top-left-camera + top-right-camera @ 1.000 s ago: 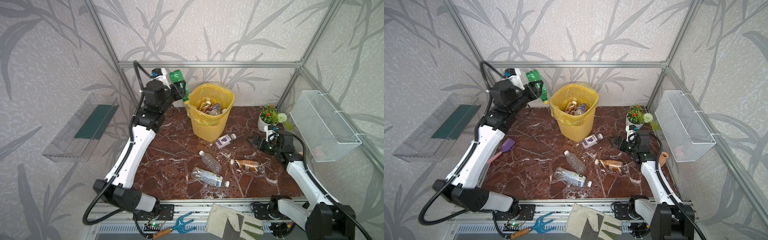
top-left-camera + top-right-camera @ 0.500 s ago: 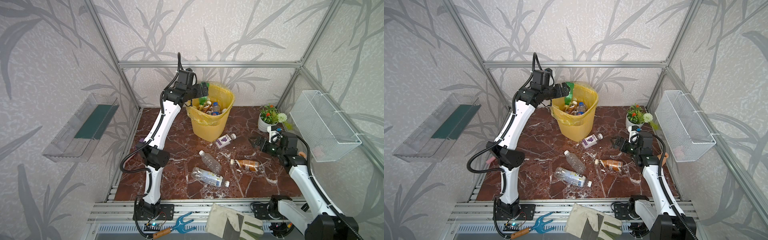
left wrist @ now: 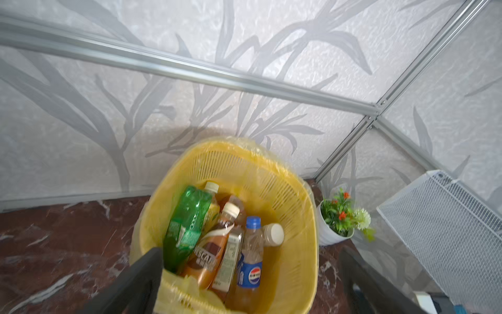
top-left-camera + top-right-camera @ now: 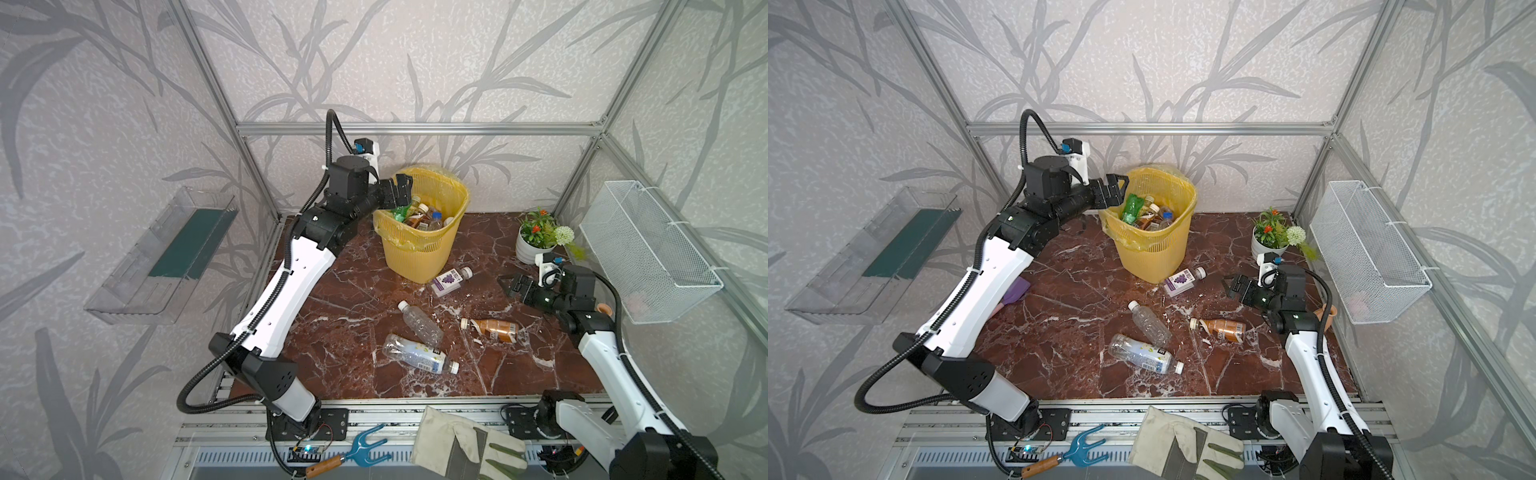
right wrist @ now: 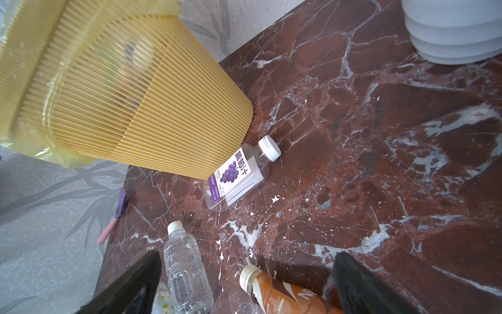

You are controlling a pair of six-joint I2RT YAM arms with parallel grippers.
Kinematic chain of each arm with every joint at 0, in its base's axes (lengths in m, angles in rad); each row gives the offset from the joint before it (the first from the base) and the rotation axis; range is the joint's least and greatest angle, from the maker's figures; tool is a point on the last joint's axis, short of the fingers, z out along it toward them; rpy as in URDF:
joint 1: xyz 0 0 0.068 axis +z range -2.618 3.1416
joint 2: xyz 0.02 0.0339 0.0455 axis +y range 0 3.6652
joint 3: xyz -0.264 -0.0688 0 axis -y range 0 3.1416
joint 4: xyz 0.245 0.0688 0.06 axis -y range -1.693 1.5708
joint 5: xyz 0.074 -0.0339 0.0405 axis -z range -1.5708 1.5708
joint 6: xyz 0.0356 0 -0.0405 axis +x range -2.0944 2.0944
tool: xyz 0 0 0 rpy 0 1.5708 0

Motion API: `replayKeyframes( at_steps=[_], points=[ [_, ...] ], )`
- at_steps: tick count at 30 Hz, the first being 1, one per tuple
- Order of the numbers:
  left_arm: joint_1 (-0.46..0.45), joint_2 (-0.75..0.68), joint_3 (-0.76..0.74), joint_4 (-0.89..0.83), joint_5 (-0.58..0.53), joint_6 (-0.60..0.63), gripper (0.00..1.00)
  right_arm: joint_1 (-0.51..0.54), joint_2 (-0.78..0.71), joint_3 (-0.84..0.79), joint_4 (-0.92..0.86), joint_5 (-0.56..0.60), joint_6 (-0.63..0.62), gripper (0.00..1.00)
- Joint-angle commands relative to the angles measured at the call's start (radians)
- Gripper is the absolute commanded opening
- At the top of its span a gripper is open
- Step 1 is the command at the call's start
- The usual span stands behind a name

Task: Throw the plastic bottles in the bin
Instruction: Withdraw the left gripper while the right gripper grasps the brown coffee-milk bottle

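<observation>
The desk point(image 4: 353, 291) held 4: 1 purple-label btl point(image 4: 450, 281), 2 clear btls point(image 4: 419, 324), 1 brown btl point(image 4: 494, 329). The 1 bin point(image 4: 419, 257) showed at least 5 more btls point(image 3: 187, 225); exact no. unclear. Also 1 potted plant point(image 4: 536, 237), 1 wire basket point(image 4: 648, 249), 1 glove point(image 4: 465, 444), 1 hand rake point(image 4: 357, 451), 1 wall tray point(image 4: 166, 257), 1 purple scoop point(image 4: 1015, 291).

brown bottle point(image 5: 285, 296) cut off at frame edge, purple spatula point(image 4: 1016, 289) half hidden behind left arm point(image 4: 984, 286)

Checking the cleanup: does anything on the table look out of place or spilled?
Outside the bin, lying on the table: grape bottle at its base, clear bottle, white-labelled bottle, brown bottle. No spill visible.
</observation>
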Motion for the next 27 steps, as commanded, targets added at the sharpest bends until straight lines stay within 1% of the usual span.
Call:
replayKeyframes(
  at_steps=[1, 3, 4, 6, 9, 13, 15, 19, 23, 25, 27],
  points=[
    [-0.002, -0.135, -0.168, 0.186, -0.084, 0.055, 0.99, 0.008, 0.01, 0.054, -0.077, 0.024, -0.053, 0.97],
    [-0.001, -0.205, -0.276, 0.24, -0.136, 0.061, 0.99, 0.051, 0.03, 0.103, -0.169, 0.073, -0.142, 0.96],
    [-0.002, -0.235, -0.317, 0.239, -0.163, 0.058, 0.99, 0.085, 0.049, 0.134, -0.232, 0.11, -0.195, 0.96],
    [0.0, -0.284, -0.379, 0.221, -0.212, 0.048, 0.99, 0.157, 0.084, 0.186, -0.317, 0.183, -0.27, 0.96],
    [0.004, -0.334, -0.458, 0.165, -0.306, -0.001, 0.99, 0.236, 0.139, 0.24, -0.395, 0.252, -0.369, 0.96],
    [0.025, -0.382, -0.56, 0.114, -0.358, -0.049, 0.99, 0.328, 0.2, 0.303, -0.488, 0.368, -0.487, 0.95],
    [0.049, -0.402, -0.608, 0.103, -0.351, -0.096, 0.99, 0.369, 0.226, 0.33, -0.534, 0.426, -0.56, 0.94],
    [0.125, -0.442, -0.707, 0.116, -0.278, -0.22, 0.99, 0.437, 0.287, 0.367, -0.635, 0.529, -0.706, 0.94],
    [0.198, -0.466, -0.771, 0.136, -0.198, -0.296, 0.99, 0.468, 0.341, 0.373, -0.691, 0.533, -0.791, 0.94],
    [0.213, -0.474, -0.786, 0.135, -0.187, -0.3, 0.99, 0.471, 0.368, 0.377, -0.702, 0.506, -0.806, 0.93],
    [0.218, -0.479, -0.788, 0.127, -0.186, -0.292, 0.99, 0.472, 0.395, 0.382, -0.707, 0.491, -0.815, 0.9]
  ],
)
